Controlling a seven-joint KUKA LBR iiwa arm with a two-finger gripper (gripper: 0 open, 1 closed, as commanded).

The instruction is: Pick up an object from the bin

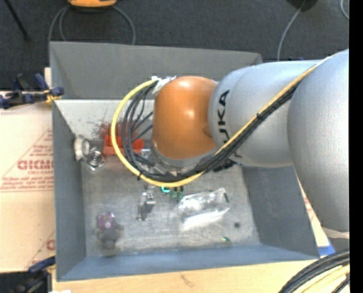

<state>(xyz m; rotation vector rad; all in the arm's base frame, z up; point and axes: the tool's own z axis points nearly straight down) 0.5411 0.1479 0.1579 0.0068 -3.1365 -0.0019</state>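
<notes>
My gripper (146, 205) reaches down from under the wrist to the bin floor, a little left of the middle. Most of it is hidden by the arm. Just to its right lies a crumpled clear plastic bag (203, 207), close by but apart from it. Toward the front left a small purplish translucent thing (107, 224) rests on the floor. Nothing shows in the gripper's grasp.
At the back left a silvery metal piece (91, 152) lies by the wall, with a red-orange thing (115, 143) beside it, partly under the arm's cables. The arm and its orange cover hang over the bin's back and middle. Bare floor shows along the front.
</notes>
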